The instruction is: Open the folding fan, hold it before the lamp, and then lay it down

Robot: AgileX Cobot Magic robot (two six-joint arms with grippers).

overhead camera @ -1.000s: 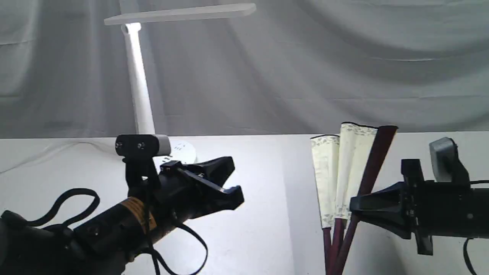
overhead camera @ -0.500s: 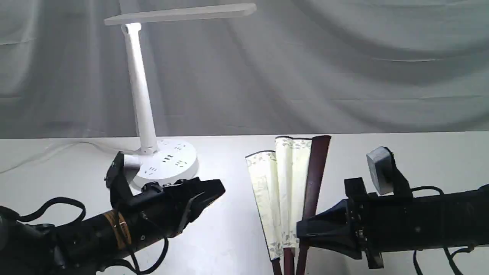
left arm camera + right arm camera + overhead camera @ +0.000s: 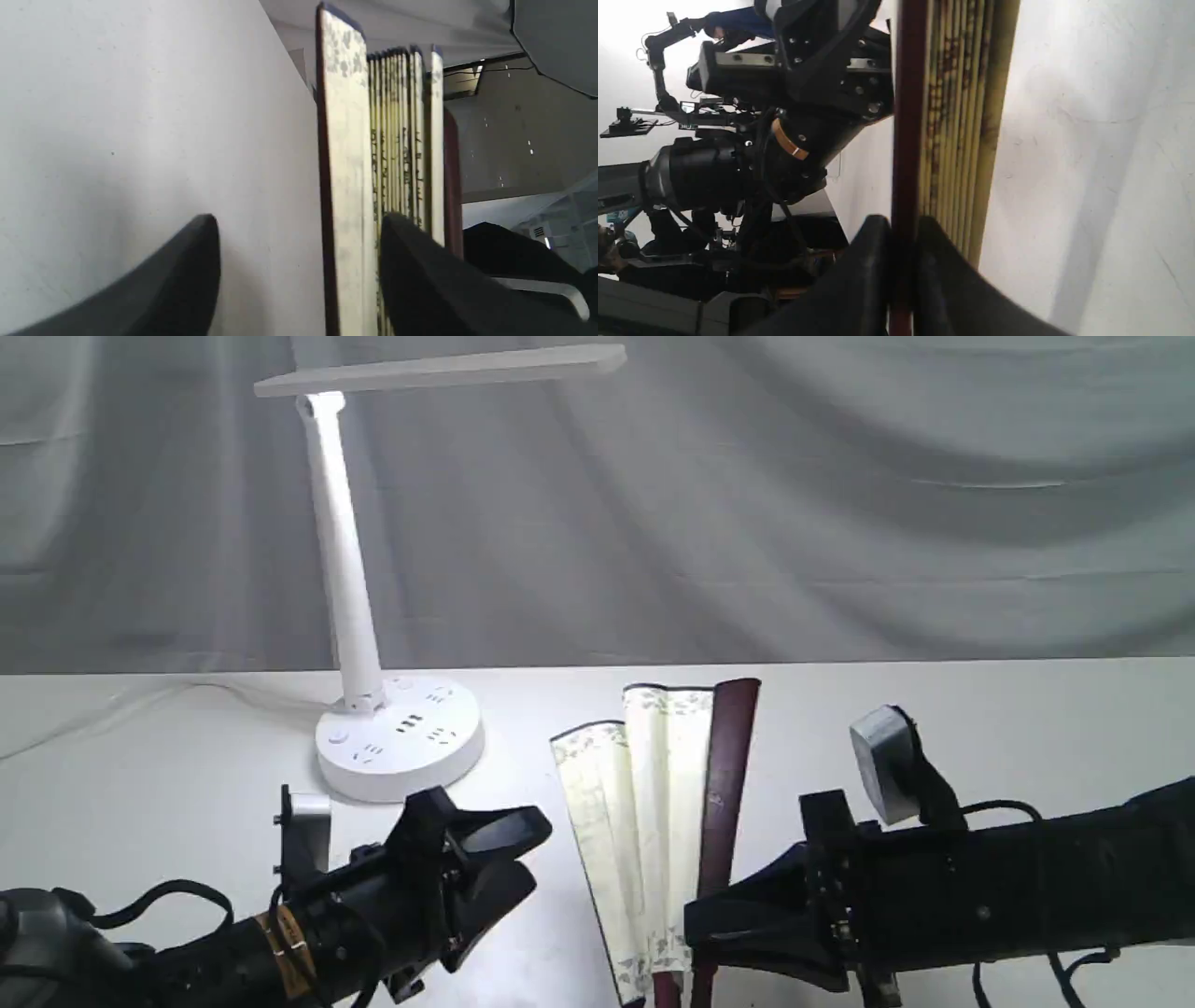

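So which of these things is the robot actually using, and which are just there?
In the job:
folding fan, partly open
desk lamp
right gripper, shut on the fan's maroon guard
left gripper, open, near the fan

Just there:
white table
grey cloth backdrop

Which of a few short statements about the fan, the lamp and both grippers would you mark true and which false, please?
1. The right gripper is shut on the folding fan, at its maroon guard. True.
2. The left gripper is clamped on the fan. False: its fingers stand apart, not closed on it.
3. The fan is fully spread. False: only a few folds are apart.
4. The lamp stands upright on the table. True.
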